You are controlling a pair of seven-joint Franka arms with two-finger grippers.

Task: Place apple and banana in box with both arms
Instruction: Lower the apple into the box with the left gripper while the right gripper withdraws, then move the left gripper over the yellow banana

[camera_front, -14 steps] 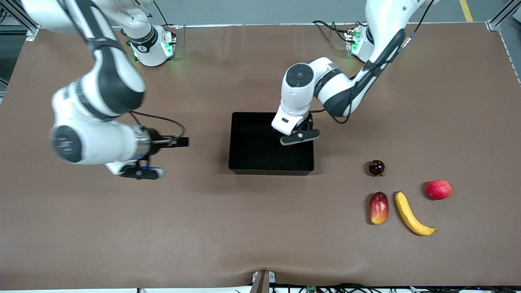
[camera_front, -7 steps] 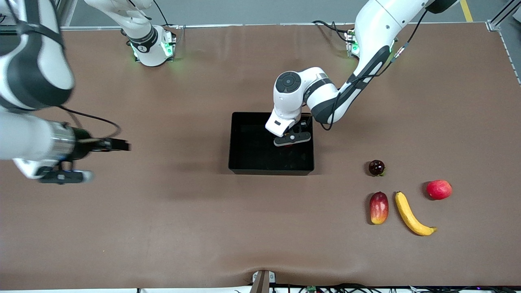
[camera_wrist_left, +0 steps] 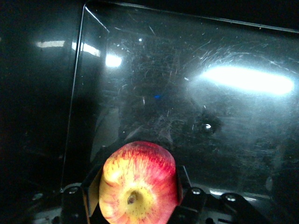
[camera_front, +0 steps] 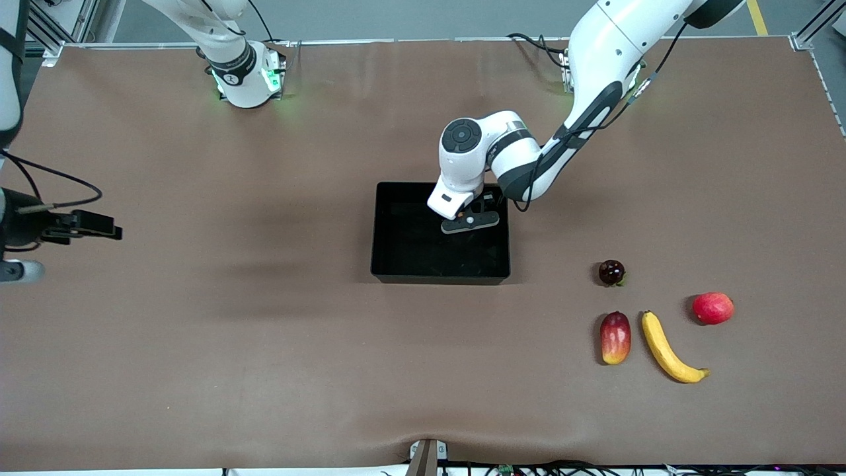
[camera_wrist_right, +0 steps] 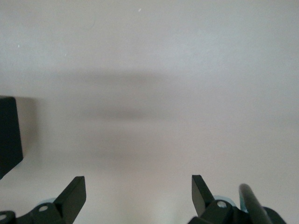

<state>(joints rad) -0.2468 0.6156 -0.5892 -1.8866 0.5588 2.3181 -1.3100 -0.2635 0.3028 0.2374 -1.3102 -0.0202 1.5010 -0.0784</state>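
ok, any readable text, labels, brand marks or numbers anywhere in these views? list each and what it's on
None readable.
Right arm's base: a small dark mark on the collar, too small to read.
Box, apple, banana, table: no print visible.
Left end effector and right end effector: no lettering visible.

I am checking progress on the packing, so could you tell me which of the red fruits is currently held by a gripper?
The apple, red with yellowish patches, is clamped in the left gripper over the box. The mango-like fruit and plain red fruit lie on the table.
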